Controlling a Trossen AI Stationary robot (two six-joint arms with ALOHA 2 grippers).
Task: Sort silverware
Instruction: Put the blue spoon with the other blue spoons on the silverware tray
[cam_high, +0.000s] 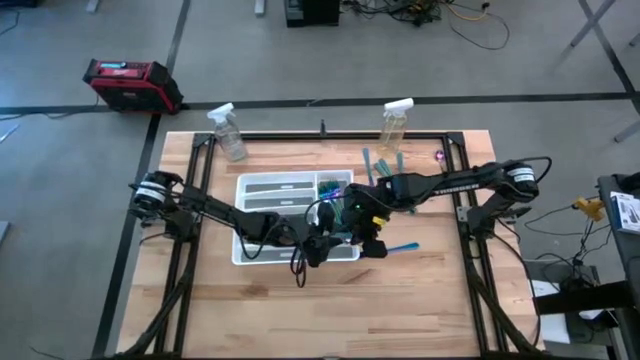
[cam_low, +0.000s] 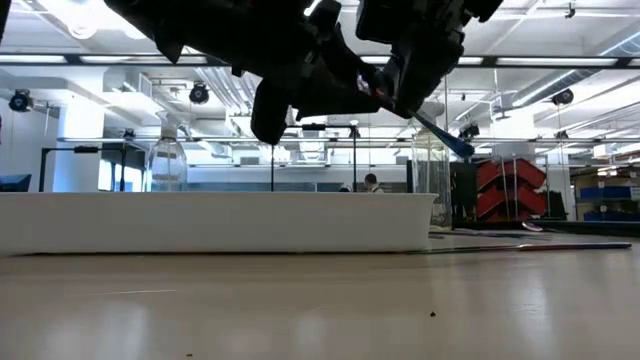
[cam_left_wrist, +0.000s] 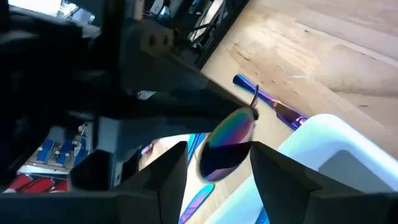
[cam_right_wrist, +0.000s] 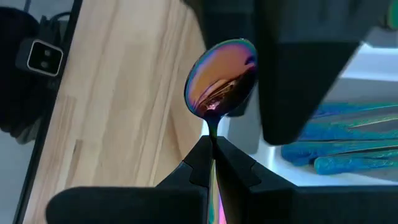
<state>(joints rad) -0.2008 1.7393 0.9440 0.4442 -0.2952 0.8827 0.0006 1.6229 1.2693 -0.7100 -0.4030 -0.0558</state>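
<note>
Where the arm reads "TROSSEN": right tool pinching an iridescent spoon; left tool spread beside its bowl.

Spoon glossy iridescent metal; table matt wood.

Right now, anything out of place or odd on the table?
Yes. A blue utensil lies loose on the wooden table beside the white divided tray. The right gripper holds an iridescent spoon by its neck, with the left gripper crowded close to its bowl.
</note>
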